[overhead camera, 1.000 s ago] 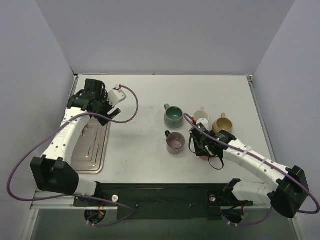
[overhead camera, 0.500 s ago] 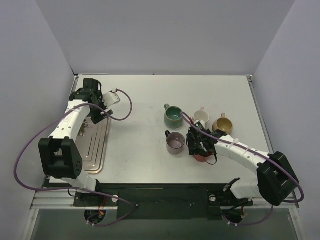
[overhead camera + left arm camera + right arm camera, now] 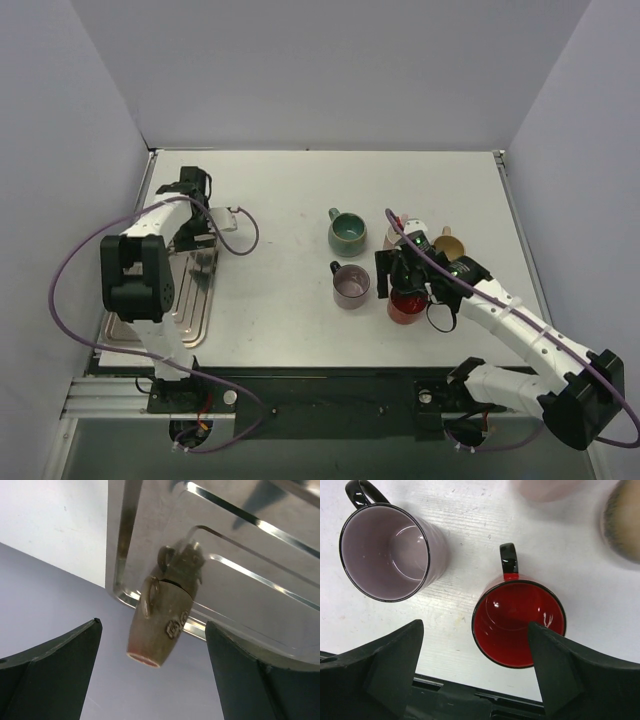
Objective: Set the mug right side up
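Observation:
A red mug (image 3: 405, 305) with a black handle stands right side up near the table's front edge, its glossy red inside (image 3: 519, 622) facing up. My right gripper (image 3: 403, 277) hovers just over it, open, with one finger over the rim and the other over bare table (image 3: 475, 626); nothing is held. At the far left my left gripper (image 3: 193, 212) hangs open over the metal tray (image 3: 190, 300). Between its fingers (image 3: 153, 625), but untouched, a tan mug (image 3: 162, 622) stands on the tray (image 3: 250, 570) with a reddish closed end pointing away from it.
A purple mug (image 3: 350, 285) stands upright left of the red one (image 3: 387, 552). Behind them are a green mug (image 3: 347, 232), a pale mug (image 3: 400, 232) and a tan mug (image 3: 448, 243). Grey walls close in the table on three sides.
My right gripper has opened and let go of the red mug, which now stands upright on the table. The left arm has swung back over the tray's far end.

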{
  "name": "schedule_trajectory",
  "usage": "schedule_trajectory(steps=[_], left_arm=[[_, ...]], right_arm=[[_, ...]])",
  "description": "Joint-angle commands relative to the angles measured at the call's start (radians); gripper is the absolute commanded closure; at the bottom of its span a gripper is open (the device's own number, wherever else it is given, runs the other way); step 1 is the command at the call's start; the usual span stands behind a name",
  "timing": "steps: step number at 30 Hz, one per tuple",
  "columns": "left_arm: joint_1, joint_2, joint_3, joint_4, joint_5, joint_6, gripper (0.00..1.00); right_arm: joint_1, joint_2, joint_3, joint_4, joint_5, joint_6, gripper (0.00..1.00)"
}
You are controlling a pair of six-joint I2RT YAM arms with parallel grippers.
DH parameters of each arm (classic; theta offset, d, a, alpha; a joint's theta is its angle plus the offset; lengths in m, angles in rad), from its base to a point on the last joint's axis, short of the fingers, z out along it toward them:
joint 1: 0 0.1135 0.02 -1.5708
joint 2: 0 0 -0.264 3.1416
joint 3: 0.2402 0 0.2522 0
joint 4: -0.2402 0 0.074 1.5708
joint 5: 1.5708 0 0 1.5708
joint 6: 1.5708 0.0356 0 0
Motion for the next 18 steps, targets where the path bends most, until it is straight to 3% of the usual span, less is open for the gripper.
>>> schedule_trajectory(steps=[1,7,10,13,15,18], left_arm=[[0.063,0.128,0.128,0.025,-0.088,0.083,0.04],[0.081,0.241,0.169,0.142,-0.090,0.081,0.07],[0.088,0.293,0.221,0.078,-0.111,0.072,0.17],[0.094,0.304,0.244,0.021,-0.107,0.054,0.37],[0.096,0.283,0.224,0.019,-0.095,0.060,0.43],[0.094,0.235,0.175,0.024,-0.075,0.072,0.45]], right_arm=[[0.006,-0.035,0.046,-0.138,0.070,0.012,0.20],[0.007,-0.074,0.046,-0.147,0.101,0.043,0.20],[0.007,-0.081,0.057,-0.169,0.111,0.046,0.20],[0.009,-0.091,0.064,-0.181,0.142,0.046,0.20],[0.007,-0.094,0.071,-0.186,0.144,0.040,0.20],[0.007,-0.085,0.083,-0.187,0.144,0.030,0.20]])
